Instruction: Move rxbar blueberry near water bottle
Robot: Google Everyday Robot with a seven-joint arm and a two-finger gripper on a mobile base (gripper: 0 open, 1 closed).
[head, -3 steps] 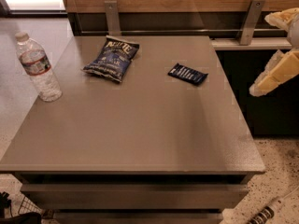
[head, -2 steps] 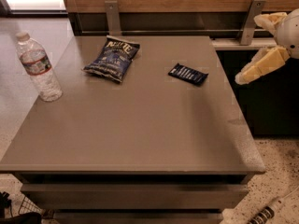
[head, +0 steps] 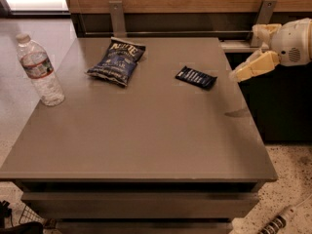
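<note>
The rxbar blueberry (head: 196, 77) lies flat on the grey table (head: 146, 130), right of centre toward the back. The water bottle (head: 40, 70) stands upright near the table's left edge, far from the bar. My gripper (head: 243, 72) comes in from the right, held above the table's right edge, a short way right of the bar and not touching it.
A crinkled blue chip bag (head: 117, 60) lies between the bottle and the bar at the back. A wooden rail with metal brackets (head: 117, 16) runs behind the table. Speckled floor lies to the right, with a whitish object (head: 275, 223) at the bottom right.
My gripper has moved left and down, from beyond the right edge to a spot close to the bar. The view has not shifted. The objects have not moved.
</note>
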